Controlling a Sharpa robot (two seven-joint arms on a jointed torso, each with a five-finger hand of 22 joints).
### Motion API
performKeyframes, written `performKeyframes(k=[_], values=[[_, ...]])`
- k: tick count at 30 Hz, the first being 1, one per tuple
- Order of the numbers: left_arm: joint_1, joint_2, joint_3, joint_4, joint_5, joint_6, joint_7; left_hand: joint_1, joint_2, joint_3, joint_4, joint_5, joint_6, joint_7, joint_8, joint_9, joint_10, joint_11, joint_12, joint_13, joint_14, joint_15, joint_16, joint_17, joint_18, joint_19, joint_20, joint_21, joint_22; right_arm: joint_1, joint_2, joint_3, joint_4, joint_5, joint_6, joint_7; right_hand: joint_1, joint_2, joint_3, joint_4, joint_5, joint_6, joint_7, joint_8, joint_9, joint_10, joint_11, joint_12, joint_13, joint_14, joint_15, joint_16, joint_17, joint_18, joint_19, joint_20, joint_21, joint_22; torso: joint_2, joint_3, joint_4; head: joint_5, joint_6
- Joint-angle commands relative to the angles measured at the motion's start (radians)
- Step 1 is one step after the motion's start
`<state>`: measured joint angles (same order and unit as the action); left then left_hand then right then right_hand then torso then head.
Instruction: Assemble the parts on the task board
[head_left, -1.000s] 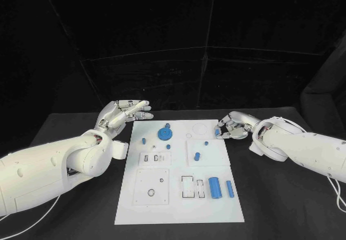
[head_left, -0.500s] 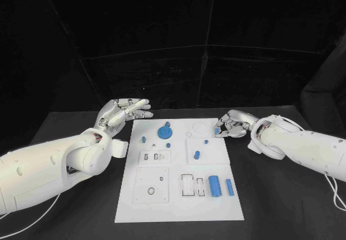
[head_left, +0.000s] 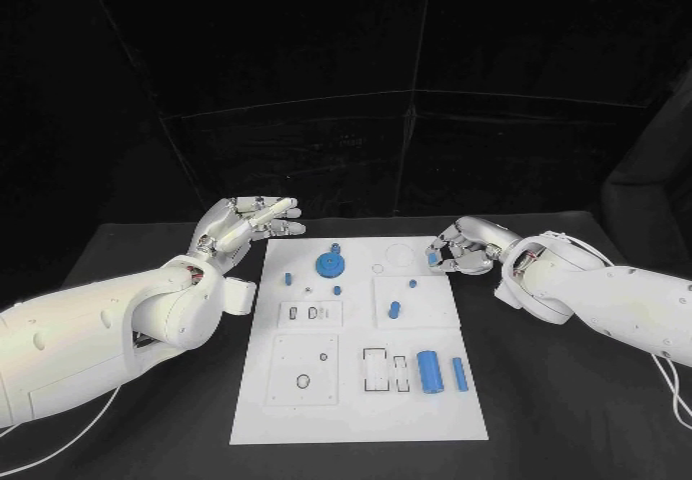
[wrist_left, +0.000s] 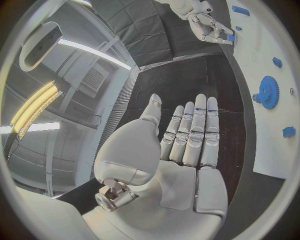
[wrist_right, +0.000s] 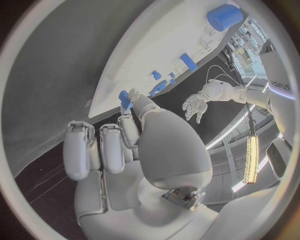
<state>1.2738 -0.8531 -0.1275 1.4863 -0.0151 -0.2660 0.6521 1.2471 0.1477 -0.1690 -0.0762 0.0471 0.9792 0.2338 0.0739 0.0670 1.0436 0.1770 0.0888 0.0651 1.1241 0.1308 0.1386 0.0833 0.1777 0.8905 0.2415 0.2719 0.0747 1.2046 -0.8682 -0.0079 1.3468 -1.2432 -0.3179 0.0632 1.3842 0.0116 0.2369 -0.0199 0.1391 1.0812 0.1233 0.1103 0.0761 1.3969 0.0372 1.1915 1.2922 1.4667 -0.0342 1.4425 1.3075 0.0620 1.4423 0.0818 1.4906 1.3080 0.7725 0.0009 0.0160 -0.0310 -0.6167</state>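
**Right robot hand pinches blue part at task board's far right edge**

The right robot hand (head_left: 464, 250) grips a small blue part (head_left: 433, 260) between thumb and fingertips, at the far right edge of the white task board (head_left: 361, 410). The left robot hand (head_left: 245, 222) hovers spread, holding nothing, above the tabletop (head_left: 130, 260) beside the board's far left corner. A blue gear (head_left: 330, 267) sits on the board's far half; two blue cylinders (head_left: 430, 372) lie near its right side.

1 board (head_left: 361, 400). 1 gear (head_left: 330, 267). 2 cylinders lower right: big (head_left: 430, 372), thin (head_left: 460, 375). Roughly 6 small blue parts: (head_left: 287, 279), (head_left: 336, 290), (head_left: 306, 292), (head_left: 411, 285), (head_left: 395, 312), plus 1 (head_left: 434, 260) pinched in right hand (head_left: 464, 250). 2 hands; left hand (head_left: 245, 225).
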Motion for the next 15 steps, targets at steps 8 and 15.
performKeyframes(k=[8, 15], values=[[0.002, 0.008, 0.001, -0.019, -0.003, 0.027, -0.002, 0.004, 0.011, -0.003, -0.006, 0.003, 0.008, -0.002, -0.005, 0.000, 0.015, -0.002, -0.004, 0.000, 0.005, -0.003, 0.000, 0.002, 0.008, 0.010, 0.001, 0.000, -0.001, 0.018, 0.017, 0.004, 0.132, -0.061, -0.089, -0.163, -0.019, 0.005, 0.010, 0.002, -0.004, 0.020, -0.009, 0.004, 0.001, 0.001, -0.008, -0.010, -0.006, 0.057, -0.006, 0.003, 0.029, -0.018, 0.001, -0.008, 0.004, 0.063, -0.018, -0.0078, 0.0033, 0.006, -0.006], [0.002, 0.017, 0.001, -0.035, -0.003, 0.035, -0.012, 0.001, 0.014, -0.007, -0.009, 0.003, 0.012, -0.004, -0.005, 0.000, 0.027, -0.006, -0.002, 0.002, 0.018, -0.007, 0.002, 0.005, 0.008, 0.020, -0.003, 0.002, -0.002, 0.022, 0.088, 0.004, 0.175, -0.116, -0.030, -0.201, -0.021, 0.006, 0.013, 0.003, -0.006, 0.021, -0.009, 0.004, 0.001, 0.000, -0.009, -0.012, -0.007, 0.056, -0.006, 0.002, 0.027, -0.018, 0.002, -0.009, 0.004, 0.063, -0.033, -0.0135, 0.0070, 0.012, -0.018]])
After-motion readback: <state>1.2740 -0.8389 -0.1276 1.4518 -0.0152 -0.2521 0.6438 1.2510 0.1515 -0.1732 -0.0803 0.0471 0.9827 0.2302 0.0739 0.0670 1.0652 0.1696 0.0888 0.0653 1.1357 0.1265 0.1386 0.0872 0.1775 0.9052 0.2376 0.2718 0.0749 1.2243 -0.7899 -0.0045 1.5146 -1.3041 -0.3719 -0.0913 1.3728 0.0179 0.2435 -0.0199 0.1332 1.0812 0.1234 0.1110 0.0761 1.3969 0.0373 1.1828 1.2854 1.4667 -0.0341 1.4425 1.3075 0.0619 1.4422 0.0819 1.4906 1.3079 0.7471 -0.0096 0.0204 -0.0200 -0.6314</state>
